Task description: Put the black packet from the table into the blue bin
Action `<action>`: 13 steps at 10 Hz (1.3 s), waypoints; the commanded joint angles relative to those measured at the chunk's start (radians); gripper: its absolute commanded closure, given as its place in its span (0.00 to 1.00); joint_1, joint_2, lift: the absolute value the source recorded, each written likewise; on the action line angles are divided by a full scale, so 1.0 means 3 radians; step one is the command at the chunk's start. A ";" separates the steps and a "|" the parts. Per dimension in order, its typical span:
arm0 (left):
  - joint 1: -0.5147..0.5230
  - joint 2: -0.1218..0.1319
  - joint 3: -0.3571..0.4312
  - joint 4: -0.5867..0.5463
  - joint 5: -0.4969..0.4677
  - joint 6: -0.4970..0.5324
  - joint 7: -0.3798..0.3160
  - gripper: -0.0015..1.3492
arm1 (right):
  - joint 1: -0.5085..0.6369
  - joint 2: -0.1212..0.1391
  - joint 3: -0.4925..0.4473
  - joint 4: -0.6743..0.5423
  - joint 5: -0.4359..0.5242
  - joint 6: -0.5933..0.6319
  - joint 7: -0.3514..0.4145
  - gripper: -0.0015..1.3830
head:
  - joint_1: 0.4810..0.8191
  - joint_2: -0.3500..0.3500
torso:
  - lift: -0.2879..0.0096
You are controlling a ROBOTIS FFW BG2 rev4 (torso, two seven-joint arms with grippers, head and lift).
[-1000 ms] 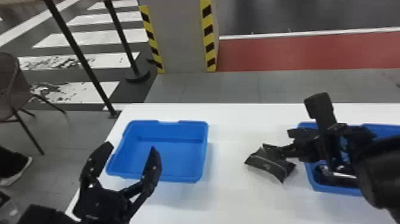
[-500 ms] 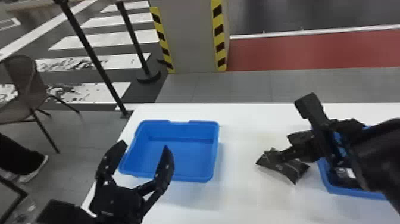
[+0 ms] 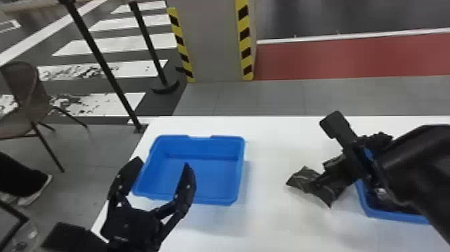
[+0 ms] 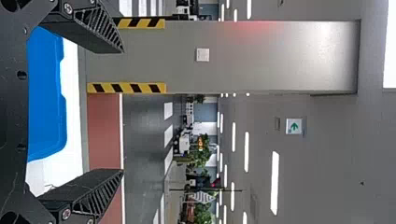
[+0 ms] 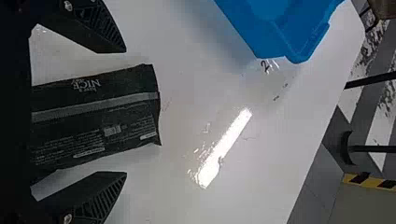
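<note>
Right pincer [image 5: 125, 111] stands open around the black packet [image 5: 93, 126]. Grasping seems in hand; next, it should close before lifting.

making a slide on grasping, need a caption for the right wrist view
Right gripper open, fingers either side of the black packet, white table below, blue bin beyond

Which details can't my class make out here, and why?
One end of the black packet: right wrist view, hidden by the right gripper.
Packet's finest print: right wrist view, too small.
Inside of right-hand blue bin: head view, mostly behind right arm.
Chair: head view, cut by left edge.
</note>
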 commanded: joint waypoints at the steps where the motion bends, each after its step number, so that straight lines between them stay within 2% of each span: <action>1: -0.0008 0.0000 0.0000 0.0001 -0.0009 0.0029 -0.0001 0.09 | -0.0059 -0.0003 0.0105 0.0066 0.0043 0.0093 -0.0005 0.06 | 0.63 0.84 | 0.60; 3: -0.0016 0.0000 -0.0007 0.0001 -0.0023 0.0037 -0.0001 0.09 | -0.0100 -0.0003 0.0238 0.0091 0.0176 0.0191 -0.0005 0.10 | 0.63 0.83 | 0.60; 4: -0.0016 0.0000 -0.0007 0.0001 -0.0023 0.0037 -0.0001 0.09 | -0.0092 -0.0003 0.0238 0.0107 0.0182 0.0191 -0.0005 0.23 | 0.63 0.82 | 0.60; 5: -0.0016 0.0000 0.0000 0.0001 -0.0016 0.0037 -0.0001 0.09 | -0.0092 -0.0003 0.0238 0.0107 0.0176 0.0232 -0.0020 0.50 | 0.63 0.82 | 0.60; 7: -0.0008 0.0005 0.0000 0.0001 -0.0016 0.0029 -0.0001 0.09 | -0.0075 -0.0008 0.0238 0.0066 0.0169 0.0273 -0.0056 0.77 | 0.63 0.81 | 0.60; 9: 0.0000 0.0005 0.0007 0.0001 -0.0003 0.0004 -0.0001 0.09 | -0.0051 -0.0008 0.0238 0.0001 0.0129 0.0273 -0.0082 0.80 | 0.63 0.82 | 0.60; 11: 0.0024 0.0005 0.0027 0.0001 0.0011 -0.0045 -0.0001 0.09 | 0.0064 -0.0018 0.0111 -0.0327 0.0003 0.0036 -0.0102 0.80 | 0.63 0.83 | 0.60; 12: 0.0033 0.0005 0.0027 0.0001 0.0011 -0.0053 -0.0001 0.09 | 0.0219 -0.0024 -0.0101 -0.0629 0.0023 -0.0029 -0.0112 0.80 | 0.63 0.86 | 0.60; 13: 0.0033 0.0005 0.0033 0.0001 0.0011 -0.0061 -0.0001 0.09 | 0.0481 -0.0024 -0.0400 -0.1104 0.0103 -0.0046 -0.0194 0.80 | 0.63 0.88 | 0.60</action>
